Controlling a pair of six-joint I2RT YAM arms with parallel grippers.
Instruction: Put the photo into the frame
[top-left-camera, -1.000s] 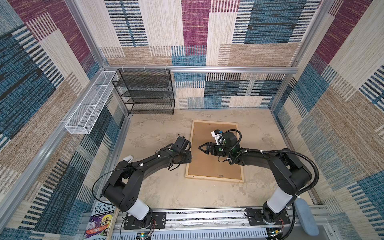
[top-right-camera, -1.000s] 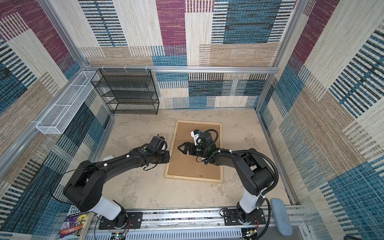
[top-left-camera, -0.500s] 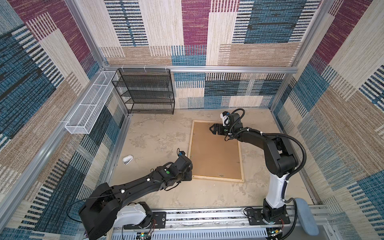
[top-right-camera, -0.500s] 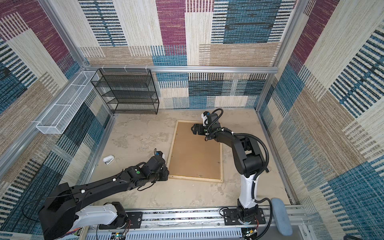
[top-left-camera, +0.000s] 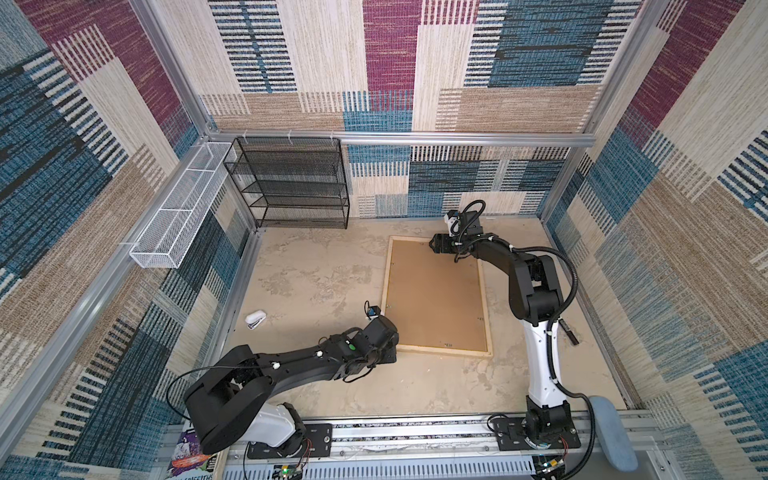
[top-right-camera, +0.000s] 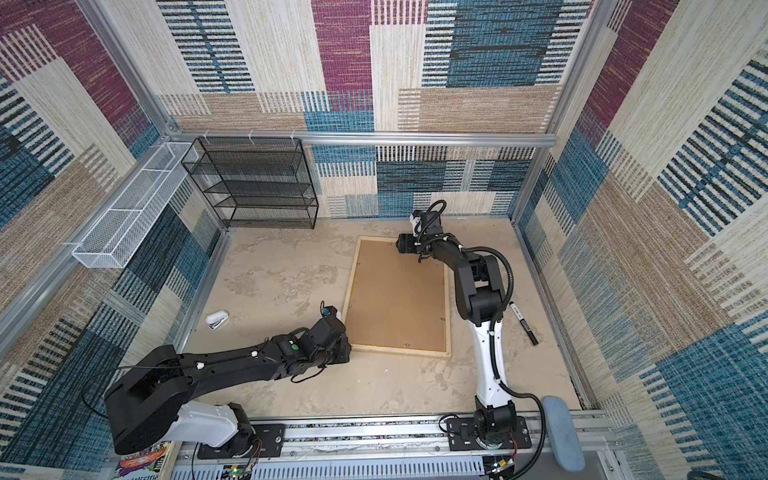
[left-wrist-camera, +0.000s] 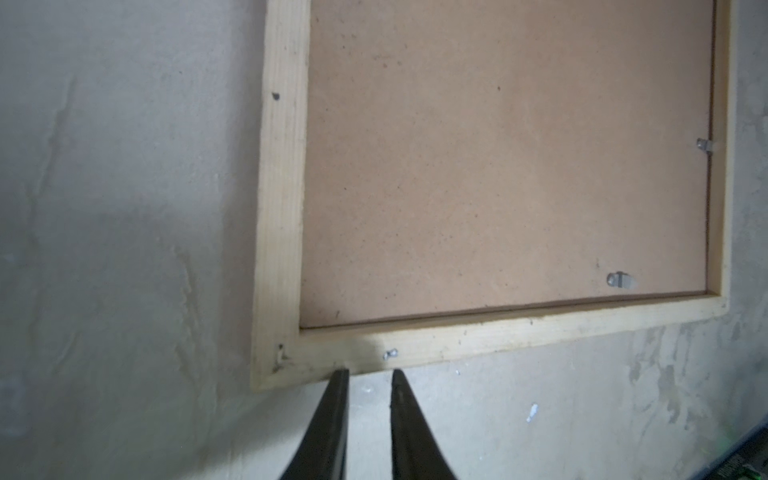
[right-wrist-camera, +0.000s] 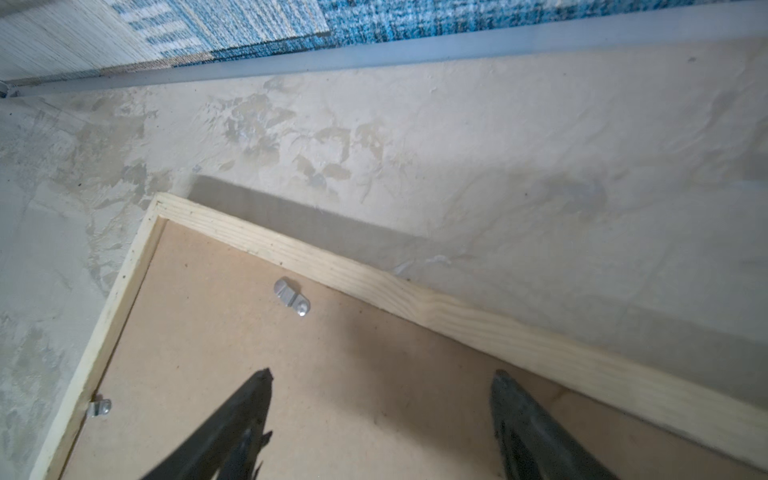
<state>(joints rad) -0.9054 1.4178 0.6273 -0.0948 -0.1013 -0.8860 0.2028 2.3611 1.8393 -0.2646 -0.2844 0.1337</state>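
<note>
The table (top-left-camera: 324, 282) is occupied mostly by the frame (top-left-camera: 440, 350), which is laid face down, with the brown backing board (top-left-camera: 436, 295) seated inside it. One second earlier both arms are held near the middle of the frame; now they are spread to opposite ends.

The left gripper (left-wrist-camera: 368, 374) is brought to the near left corner. Its jaws are narrow, nothing is held between them, and the tips are set at the outer edge of the wood. The right gripper (right-wrist-camera: 382, 376) is carried to the middle of the far edge, above the board. Its jaws are wide and empty, though a little less wide than before.

A small metal clip (right-wrist-camera: 291, 297) is seen on the board near the rim.

The photo is not found in any view, and whether it lies under the board cannot be told. It is judged that a grip on frame or board is being prepared.
</note>
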